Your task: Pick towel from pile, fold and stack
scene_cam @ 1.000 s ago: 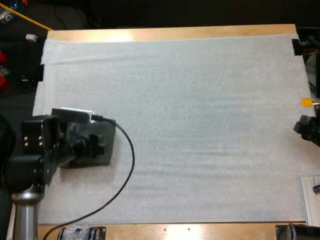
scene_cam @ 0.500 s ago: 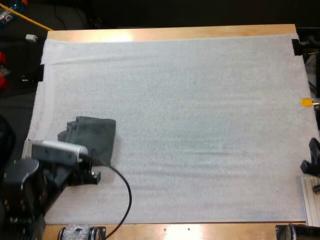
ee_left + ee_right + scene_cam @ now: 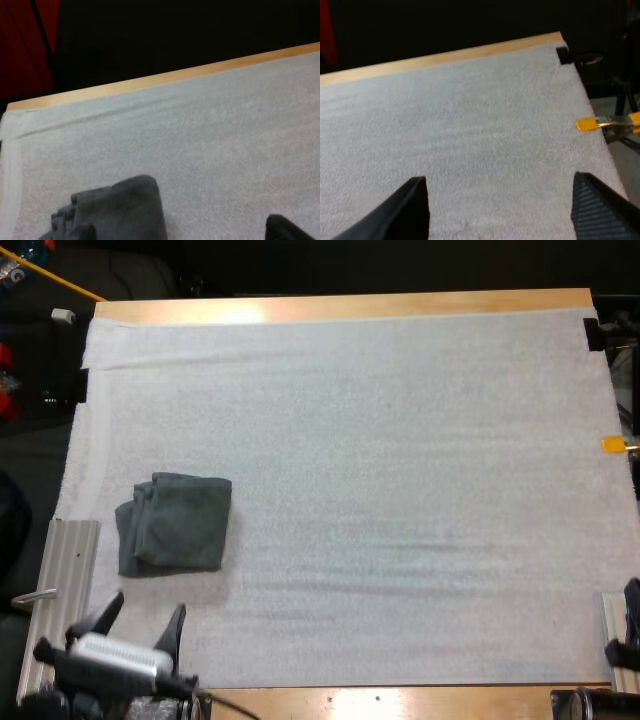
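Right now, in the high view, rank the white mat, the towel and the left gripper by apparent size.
1. The white mat, by far the largest.
2. The towel and the left gripper: unranked. They look alike in size, and the gripper sits nearer the camera, partly cut off at the edge.

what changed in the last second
The left claw moved away from above the towel and drew back toward the near side, open. The right claw also drew back toward the near side, open. The towel stayed folded in the same spot.
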